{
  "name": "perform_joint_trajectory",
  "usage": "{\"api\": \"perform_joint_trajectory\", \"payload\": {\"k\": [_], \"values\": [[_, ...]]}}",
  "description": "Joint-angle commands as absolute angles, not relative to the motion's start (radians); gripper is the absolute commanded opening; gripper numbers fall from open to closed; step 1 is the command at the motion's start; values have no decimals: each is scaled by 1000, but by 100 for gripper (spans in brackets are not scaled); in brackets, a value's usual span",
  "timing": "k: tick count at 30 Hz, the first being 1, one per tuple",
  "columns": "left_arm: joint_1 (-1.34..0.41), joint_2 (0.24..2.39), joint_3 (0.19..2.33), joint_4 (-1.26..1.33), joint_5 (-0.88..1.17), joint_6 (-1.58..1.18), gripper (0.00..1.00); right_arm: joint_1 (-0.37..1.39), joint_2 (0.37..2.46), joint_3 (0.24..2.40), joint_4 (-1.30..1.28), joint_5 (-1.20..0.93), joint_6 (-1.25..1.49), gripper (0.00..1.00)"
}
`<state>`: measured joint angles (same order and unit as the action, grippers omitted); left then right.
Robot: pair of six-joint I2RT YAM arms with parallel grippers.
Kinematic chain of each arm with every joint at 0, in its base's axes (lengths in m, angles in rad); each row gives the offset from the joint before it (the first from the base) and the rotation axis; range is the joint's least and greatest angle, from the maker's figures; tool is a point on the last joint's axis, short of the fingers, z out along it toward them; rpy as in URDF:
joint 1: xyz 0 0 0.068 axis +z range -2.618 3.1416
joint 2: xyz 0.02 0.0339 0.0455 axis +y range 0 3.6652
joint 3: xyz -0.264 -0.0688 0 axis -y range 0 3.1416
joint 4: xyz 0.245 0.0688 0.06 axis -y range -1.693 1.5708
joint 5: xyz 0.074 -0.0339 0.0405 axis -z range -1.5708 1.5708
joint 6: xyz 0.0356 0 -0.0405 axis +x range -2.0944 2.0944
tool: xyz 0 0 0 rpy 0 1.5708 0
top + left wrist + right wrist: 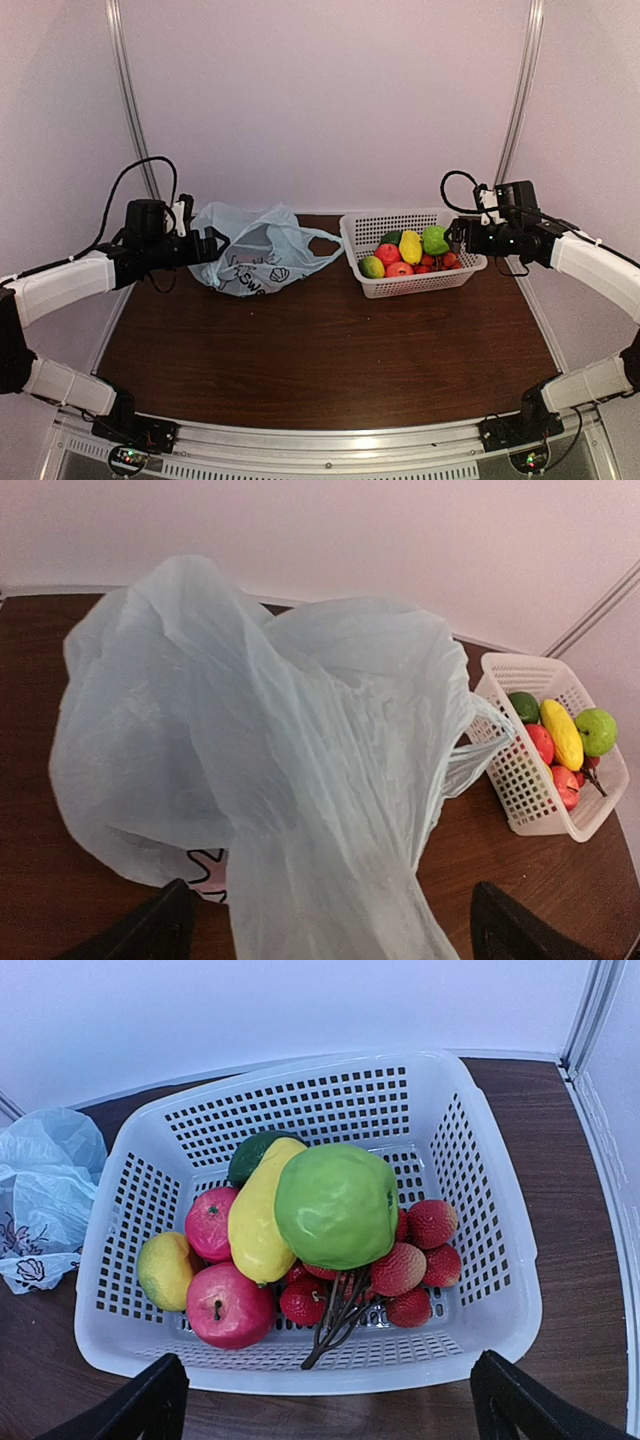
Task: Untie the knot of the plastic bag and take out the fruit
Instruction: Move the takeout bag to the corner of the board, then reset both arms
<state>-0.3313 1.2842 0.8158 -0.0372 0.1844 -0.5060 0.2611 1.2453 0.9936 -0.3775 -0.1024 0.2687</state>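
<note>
Left fingers (160,928): spread wide, released, with the slack plastic bag (260,760) draped between them at 11 o'clock on the desk (320,360). Right fingers (150,1405): also spread, grasping nothing, over the white basket (480,1290) at 1 o'clock. Fruit (335,1205) piled in basket. No knot seen; loop handle (322,240) hangs loose. Risk: the film snags on the left fingers and drags the bag into the basket.

Both arms share one build: the left arm (60,285) and the right arm (597,263) have smooth white rounded shells, with black joints and black wrist blocks. A thin black cable (128,172) loops above each wrist. Black bases (135,432) at seven and five o'clock carry tiny green and red lights. The fingers (150,930) are matte black and wedge-shaped.
</note>
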Motion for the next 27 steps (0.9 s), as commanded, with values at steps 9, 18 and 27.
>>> {"api": "perform_joint_trajectory", "payload": {"k": [9,18,27], "values": [[17,968,863,-354,175,-369,97,103,1084,906,-316,-30,266,99],[20,668,752,-328,74,-249,97,93,818,686,-75,-12,190,99],[20,590,719,-327,34,-263,97,92,770,615,-33,-8,187,99]]}}
